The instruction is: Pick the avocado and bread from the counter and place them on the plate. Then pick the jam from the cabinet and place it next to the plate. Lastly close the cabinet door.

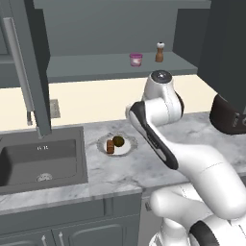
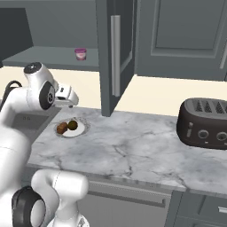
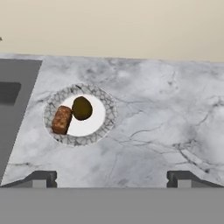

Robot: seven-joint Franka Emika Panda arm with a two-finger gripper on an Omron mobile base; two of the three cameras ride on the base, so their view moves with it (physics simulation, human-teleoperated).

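The dark olive avocado and the reddish-brown bread lie side by side on the small white plate with its patterned grey rim, on the marble counter. My gripper hangs above the counter, up and to the right of the plate, with its two dark fingertips wide apart, open and holding nothing. The base views show the same plate holding both foods. The pink jam stands on the grey shelf of the open upper cabinet.
A brown pepper mill stands right of the jam on the shelf. Open cabinet doors jut out over the counter. A dark sink lies left of the plate, and a dark toaster stands far right.
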